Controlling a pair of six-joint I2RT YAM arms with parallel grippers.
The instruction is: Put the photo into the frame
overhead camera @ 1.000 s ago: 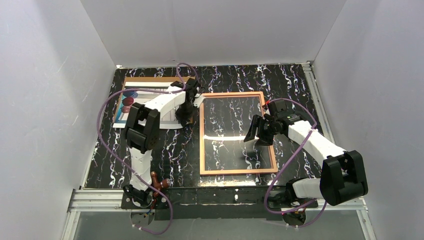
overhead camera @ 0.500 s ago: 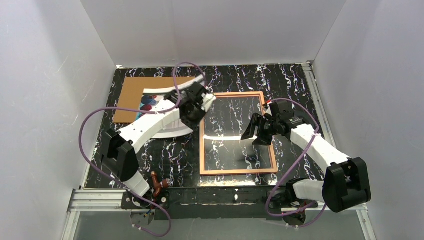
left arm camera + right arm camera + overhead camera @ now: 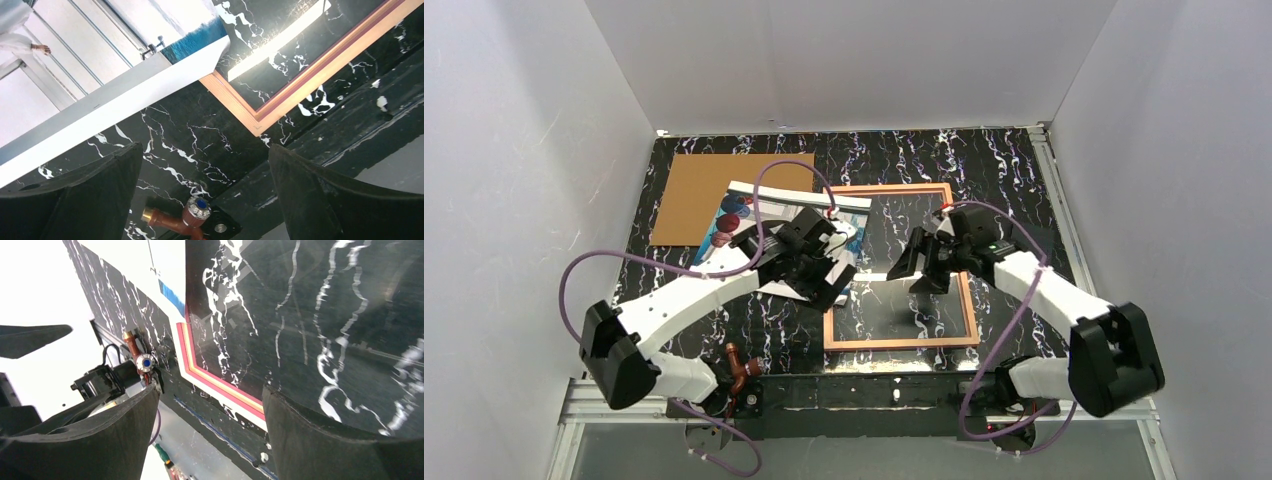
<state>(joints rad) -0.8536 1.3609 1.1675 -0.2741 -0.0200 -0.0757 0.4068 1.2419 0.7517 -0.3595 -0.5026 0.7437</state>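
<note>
The photo (image 3: 769,212) is pictured lying askew on the desk (image 3: 1004,180), picture side up. One corner is lapped over the left rail of the frame (image 3: 900,343) and another over the brown backing board (image 3: 689,200). The frame is laid flat with its copper-orange side up, and the marbled desk can be seen through its pane.

The step in hand is judged to be bringing the print to the frame: it has reached the frame's edge but is not yet squared inside the rails. The next move is expected to call for a fresh hold on the thin sheet, which would then be shifted right and turned until its edges run parallel with the rails. The corner raised on the rail may offer a purchase.

The left gripper (image 3: 829,280) is shown low over the photo's near edge, spread wide. In the left wrist view only bare desk is seen between its fingers (image 3: 85,200), and nothing is held. The right gripper (image 3: 914,270) is poised above the pane, likewise wide apart and empty, with the frame visible between its fingers (image 3: 320,440)
</note>
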